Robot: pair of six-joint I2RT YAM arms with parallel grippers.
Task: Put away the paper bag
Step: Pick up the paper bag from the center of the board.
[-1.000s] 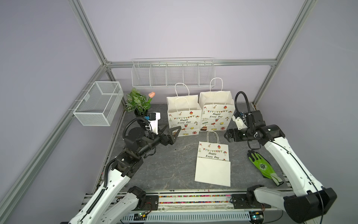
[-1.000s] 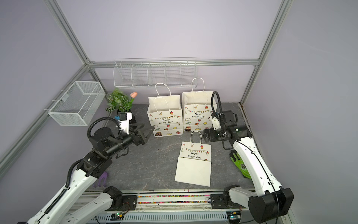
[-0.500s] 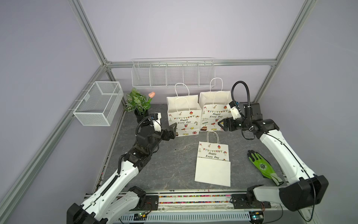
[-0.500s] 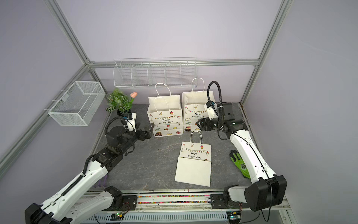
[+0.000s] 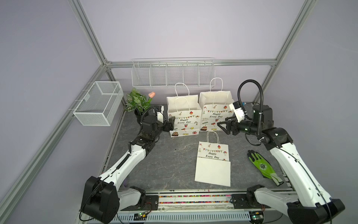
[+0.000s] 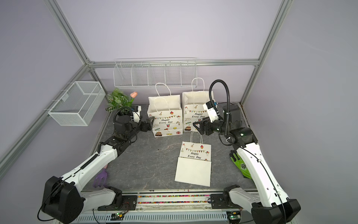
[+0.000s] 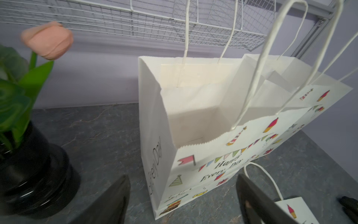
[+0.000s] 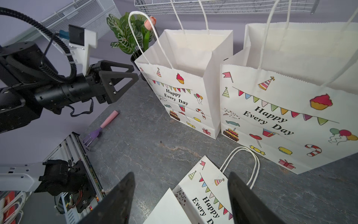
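by the paper bag (image 5: 183,116), left end effector (image 7: 182,175) and right end effector (image 8: 181,173) gape empty (left tip possibly touching; view cropped).

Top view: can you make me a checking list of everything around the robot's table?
Surface: grey stone-look tabletop.
Job's things: left standing bag and right standing bag open at the back; flat bag lying in front.
Clutter: green glove, purple fork, potted plant.
Grippers: left gripper open beside the left standing bag; right gripper open, holding nothing.
Cables: black hose loops over the right wrist.
Surroundings: wire shelf, mesh basket on the walls.
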